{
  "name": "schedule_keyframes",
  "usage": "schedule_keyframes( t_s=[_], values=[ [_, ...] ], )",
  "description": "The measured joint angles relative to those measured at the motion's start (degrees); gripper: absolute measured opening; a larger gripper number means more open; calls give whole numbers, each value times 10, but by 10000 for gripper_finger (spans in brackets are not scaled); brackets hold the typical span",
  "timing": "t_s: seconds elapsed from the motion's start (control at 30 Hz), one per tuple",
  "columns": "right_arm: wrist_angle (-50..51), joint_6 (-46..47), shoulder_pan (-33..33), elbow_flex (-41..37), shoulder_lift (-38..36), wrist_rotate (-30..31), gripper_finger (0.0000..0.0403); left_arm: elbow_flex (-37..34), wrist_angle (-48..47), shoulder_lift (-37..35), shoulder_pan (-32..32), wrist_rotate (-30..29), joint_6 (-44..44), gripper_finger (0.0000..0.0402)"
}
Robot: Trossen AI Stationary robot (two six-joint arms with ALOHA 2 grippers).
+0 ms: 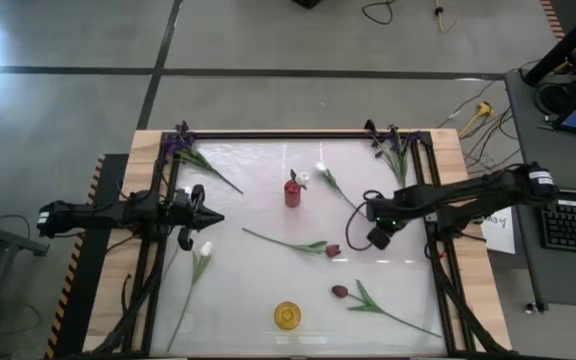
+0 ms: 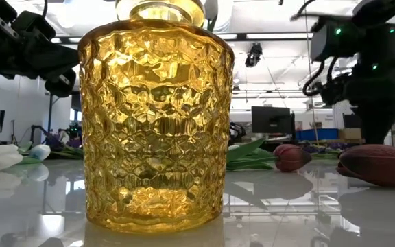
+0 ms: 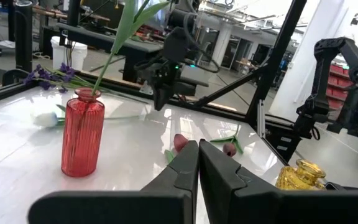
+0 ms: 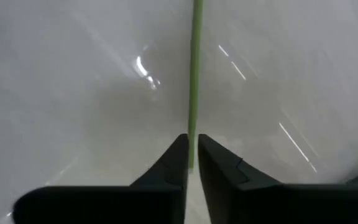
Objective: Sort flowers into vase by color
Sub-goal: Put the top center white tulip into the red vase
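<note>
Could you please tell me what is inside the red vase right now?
One green stem with a leaf stands in the red vase, rising out of frame in the left wrist view. Its bloom is not visible there.

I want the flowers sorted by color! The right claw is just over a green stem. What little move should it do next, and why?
Probably open and move a little along the stem toward the white bloom. The right gripper is just starting to open over a green stem, low over the white table, so it still has to grip the flower before carrying it to a vase, maybe the red vase.
</note>
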State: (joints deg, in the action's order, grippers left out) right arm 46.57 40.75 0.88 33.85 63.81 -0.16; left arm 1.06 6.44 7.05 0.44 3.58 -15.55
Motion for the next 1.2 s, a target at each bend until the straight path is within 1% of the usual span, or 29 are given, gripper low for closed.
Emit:
schedule_keyframes(
  t_s=[0.07,0.13,0.27,0.37,0.6,0.73,0.83,0.97,1.07,1.2],
  values=[
    [-11,0,-6,4,3,6,60,0,0,0,0,0,0,0],
    [-41,-3,-7,6,10,25,91,0,0,0,0,0,0,0],
    [-158,-9,13,7,37,100,142,0,0,0,0,0,0,0],
    [-236,-43,53,15,80,94,158,0,0,0,0,0,0,0],
    [-307,-174,131,71,207,92,156,0,0,0,0,0,0,0],
    [-319,-210,157,109,256,73,165,0,0,0,0,0,0,0],
    [-315,-229,171,134,281,49,173,0,0,0,0,0,0,0],
    [-311,-256,181,154,304,45,176,0,0,0,0,0,0,0],
    [-317,-264,183,161,310,46,165,0,0,0,0,0,0,0],
    [-331,-273,184,165,308,59,135,0,0,0,0,0,0,0]
  ],
)
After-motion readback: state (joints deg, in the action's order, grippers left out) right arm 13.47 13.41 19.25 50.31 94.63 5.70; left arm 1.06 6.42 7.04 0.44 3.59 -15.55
